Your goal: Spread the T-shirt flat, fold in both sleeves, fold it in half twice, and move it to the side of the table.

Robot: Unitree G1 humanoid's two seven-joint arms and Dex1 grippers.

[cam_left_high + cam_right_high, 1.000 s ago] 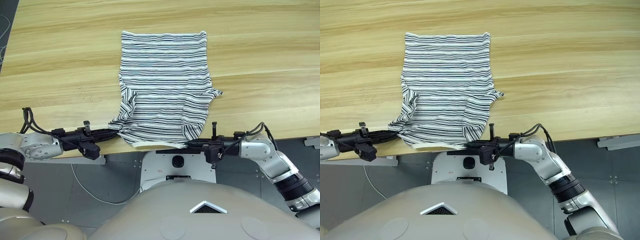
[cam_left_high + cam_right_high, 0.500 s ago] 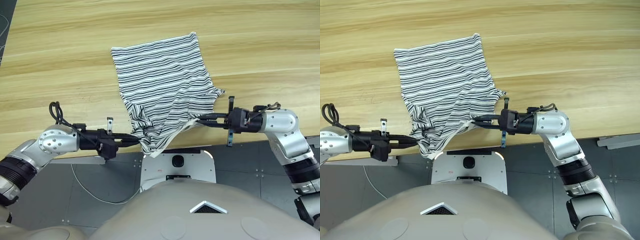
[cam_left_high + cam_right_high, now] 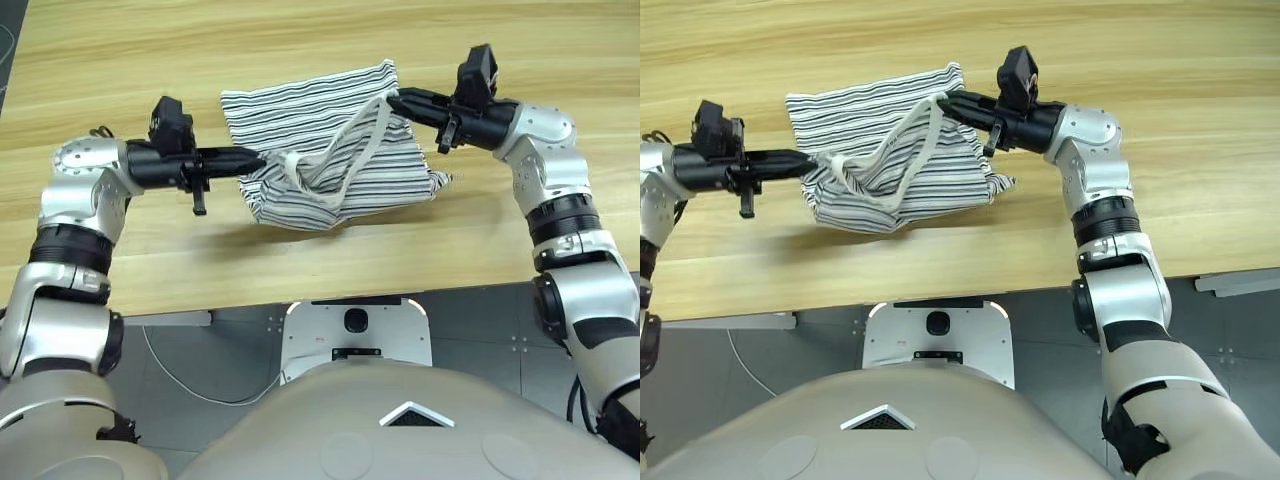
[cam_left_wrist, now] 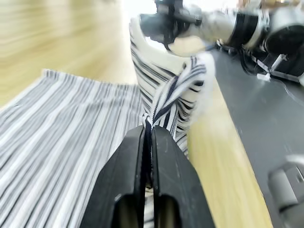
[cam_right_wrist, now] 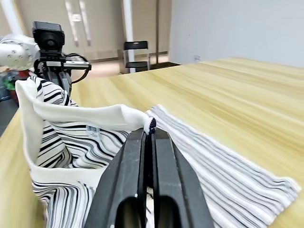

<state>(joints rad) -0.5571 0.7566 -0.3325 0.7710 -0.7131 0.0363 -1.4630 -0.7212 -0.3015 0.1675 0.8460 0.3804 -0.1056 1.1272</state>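
Note:
A black-and-white striped T-shirt [image 3: 330,165] lies on the wooden table [image 3: 500,250], its near half lifted and carried back over the far half. My left gripper [image 3: 262,157] is shut on the shirt's left collar corner, above the table. Shut on the right collar corner, my right gripper [image 3: 390,97] hangs over the shirt's far right edge. The white neckband [image 3: 345,150] sags between the two grippers. In the left wrist view the fingers [image 4: 164,166] pinch striped cloth [image 4: 164,102]. The right wrist view has the fingers [image 5: 164,161] closed on the white neckband [image 5: 85,114].
Bare wood stretches far left [image 3: 100,60] and far right [image 3: 560,50] of the shirt. The table's near edge [image 3: 400,290] is separated from the cloth by a strip of bare wood.
Both grippers rose from the near table edge and carried the shirt's near end up and away toward the far edge, doubling the shirt over itself.

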